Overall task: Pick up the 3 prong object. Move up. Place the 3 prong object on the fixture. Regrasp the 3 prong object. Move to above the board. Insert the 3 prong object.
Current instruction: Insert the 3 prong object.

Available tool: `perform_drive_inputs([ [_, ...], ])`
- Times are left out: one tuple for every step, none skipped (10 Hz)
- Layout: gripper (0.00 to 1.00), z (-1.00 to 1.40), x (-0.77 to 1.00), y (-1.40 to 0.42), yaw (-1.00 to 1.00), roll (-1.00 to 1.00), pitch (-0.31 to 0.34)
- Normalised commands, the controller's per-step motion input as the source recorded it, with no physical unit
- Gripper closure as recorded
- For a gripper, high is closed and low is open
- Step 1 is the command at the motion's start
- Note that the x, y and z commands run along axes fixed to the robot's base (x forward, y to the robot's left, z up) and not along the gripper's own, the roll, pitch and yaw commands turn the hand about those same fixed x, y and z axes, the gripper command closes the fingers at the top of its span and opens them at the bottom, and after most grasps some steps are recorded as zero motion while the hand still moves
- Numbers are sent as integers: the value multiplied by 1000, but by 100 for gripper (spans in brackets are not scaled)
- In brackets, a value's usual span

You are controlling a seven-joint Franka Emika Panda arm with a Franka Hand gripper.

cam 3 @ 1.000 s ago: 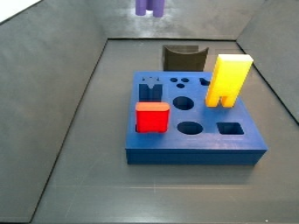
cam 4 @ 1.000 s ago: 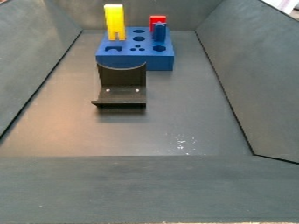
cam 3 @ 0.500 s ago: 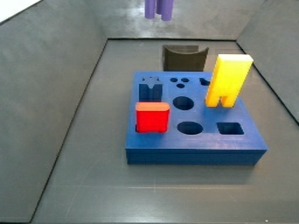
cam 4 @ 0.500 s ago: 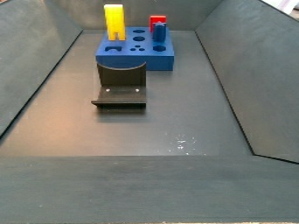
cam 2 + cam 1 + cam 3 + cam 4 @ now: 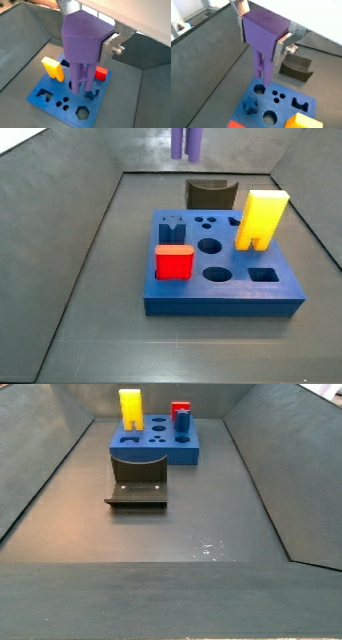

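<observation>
Floor: we are seeing a dark grey floor (image 5: 174, 534) filling most of both side views, with sloped grey walls around it.
Board: we are finding the blue board (image 5: 221, 278) lying flat at the middle of a side view, and at the upper middle of a side view (image 5: 158, 446); it is also showing under the prongs in both wrist views (image 5: 278, 100) (image 5: 63, 97).
Yellow block (image 5: 262, 218): it is standing upright on the board, right of centre.
Fixture (image 5: 211, 194): it is sitting on the floor just beyond the board, and just in front of it in a side view (image 5: 138, 484).
Red cube: it is sitting on the board's left part (image 5: 174, 262).
3 prong object: the purple piece (image 5: 264, 40) is hanging prongs-down above the board (image 5: 83, 50); only its lower end is showing at the top edge of a side view (image 5: 186, 142).
Pincer: we are seeing the pincer (image 5: 264, 27) pinching the 3 prong object between its silver fingers (image 5: 112, 44), above the board.
</observation>
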Motion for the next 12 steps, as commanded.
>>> perform_drive_inputs([
  [100,-209,54,143,-600,-106,-41],
  [100,-229,46,109,-631,-104,-44],
  [100,-177,34,97,-617,-114,-50],
  [100,-140,63,91,-643,-126,-44],
  [100,-157,331,194,-414,-136,-13],
  [100,-160,263,166,-557,-126,-7],
  [100,-160,246,146,-577,-103,0],
  [100,-171,214,100,-606,-110,-11],
  [100,-220,223,97,-706,-109,-30],
  [100,-200,91,74,-749,-103,-36],
  [100,-206,177,131,-686,-110,-26],
  [100,-206,143,86,-700,-96,-10],
])
